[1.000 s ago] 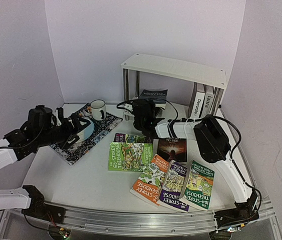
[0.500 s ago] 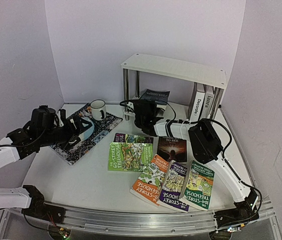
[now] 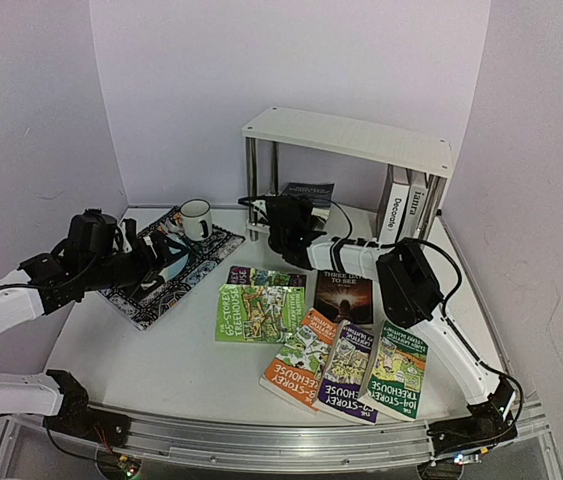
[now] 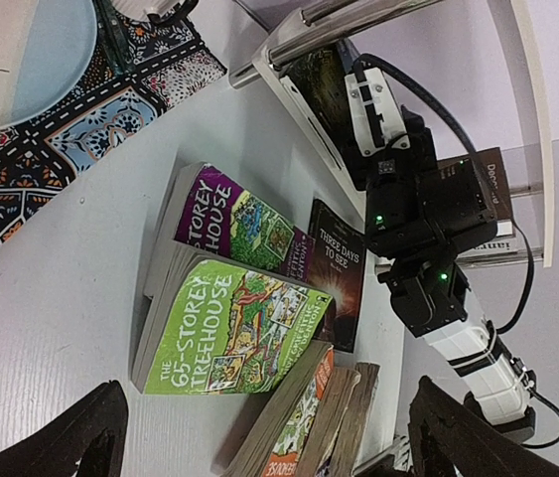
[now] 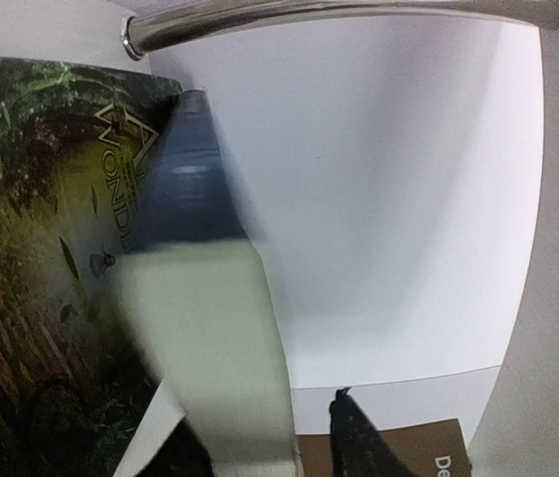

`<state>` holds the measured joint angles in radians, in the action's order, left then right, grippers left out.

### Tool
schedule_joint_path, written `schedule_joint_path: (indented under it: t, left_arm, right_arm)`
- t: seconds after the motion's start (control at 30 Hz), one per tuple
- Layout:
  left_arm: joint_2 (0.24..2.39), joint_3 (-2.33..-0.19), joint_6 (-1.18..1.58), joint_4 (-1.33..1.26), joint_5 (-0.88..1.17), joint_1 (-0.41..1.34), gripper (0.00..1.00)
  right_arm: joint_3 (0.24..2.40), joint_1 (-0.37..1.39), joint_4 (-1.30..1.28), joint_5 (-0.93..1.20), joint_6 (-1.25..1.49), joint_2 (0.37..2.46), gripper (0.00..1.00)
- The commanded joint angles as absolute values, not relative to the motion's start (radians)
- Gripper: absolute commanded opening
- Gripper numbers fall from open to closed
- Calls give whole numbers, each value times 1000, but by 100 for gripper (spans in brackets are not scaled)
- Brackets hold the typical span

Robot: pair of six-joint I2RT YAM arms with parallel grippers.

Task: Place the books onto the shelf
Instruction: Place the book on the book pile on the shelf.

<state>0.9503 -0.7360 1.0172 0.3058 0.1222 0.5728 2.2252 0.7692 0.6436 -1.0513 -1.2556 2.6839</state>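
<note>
**Dark-green book at the shelf, six left on the tabletop**

At the right pincer (image 5: pixel 264 268) we see the jaws parted, with a book's spine between them. The dark-green book (image 5: pixel 41 248) sits between the two fingers, on the lower tier of the shelf (image 3: pixel 351 135); we cannot tell whether it lies flat. Two white books (image 3: pixel 401 205) stand upright at that tier's far end, so we judge three shelved.

On the tabletop (image 3: pixel 161 350) lie a green book (image 3: pixel 259 312) over a purple book (image 4: pixel 234 214), a black book (image 3: pixel 343 297) and three paperbacks (image 3: pixel 346 372). The left pincer (image 3: pixel 151 262) hangs wide open and empty above the placemat (image 3: pixel 196 262).

Only the right wrist view shows the parted jaws. Only the left wrist view shows the purple cover plainly.
</note>
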Motion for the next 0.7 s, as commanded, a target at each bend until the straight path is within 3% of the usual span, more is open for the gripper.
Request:
schedule_joint_path:
  t: [0.0, 0.4, 0.67]
  left_arm:
    - [957, -785, 996, 273, 130, 569, 100]
    - [946, -788, 989, 272, 136, 569, 100]
    - [934, -775, 993, 272, 140, 569, 100]
  right_arm:
    - [2238, 784, 677, -1022, -1180, 2641, 96]
    - [2152, 789, 278, -796, -830, 2505, 98]
    - [2080, 791, 223, -694, -741, 2437, 98]
